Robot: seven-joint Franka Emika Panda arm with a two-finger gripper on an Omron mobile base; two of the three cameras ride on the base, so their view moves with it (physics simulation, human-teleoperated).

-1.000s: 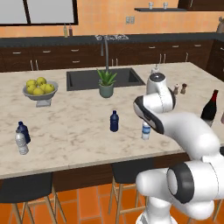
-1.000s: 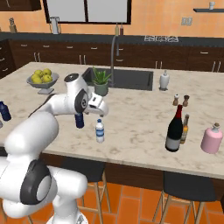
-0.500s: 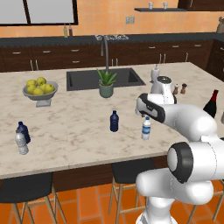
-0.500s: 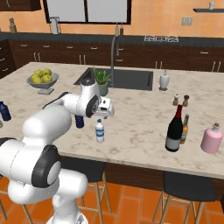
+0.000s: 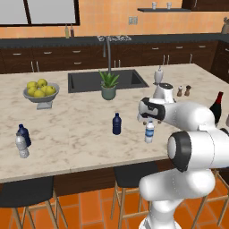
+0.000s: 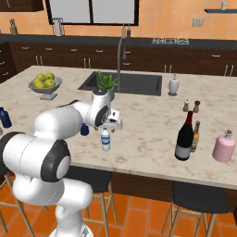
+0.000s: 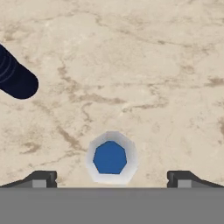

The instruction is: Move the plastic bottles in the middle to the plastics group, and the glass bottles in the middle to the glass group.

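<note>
The clear plastic bottle with blue cap (image 5: 150,132) (image 6: 106,139) stands near the island's front edge. My gripper (image 5: 150,119) (image 6: 112,125) (image 7: 111,179) hangs right above it, pointing down, open. In the hand view the blue cap (image 7: 110,157) sits between the two fingertips (image 7: 41,179), untouched. The slim dark blue bottle (image 5: 116,124) (image 7: 15,77) stands just to its left. The plastics group, a squat dark blue bottle (image 5: 23,133) and a greyish clear one (image 5: 21,146), is at the far left. The wine bottle (image 6: 185,137) (image 5: 217,106) stands right, beside the amber glass bottle (image 6: 196,136).
A fruit bowl (image 5: 40,91), a potted plant (image 5: 108,85) by the sink (image 5: 85,80), a white soap dispenser (image 6: 173,85), salt and pepper shakers (image 6: 192,105) and a pink bottle (image 6: 224,146) stand on the marble island. Stools stand below its front edge.
The arm has folded lower and the hand has shifted a little sideways, coming over the clear bottle. The jaws stayed open and the bottles did not move.
</note>
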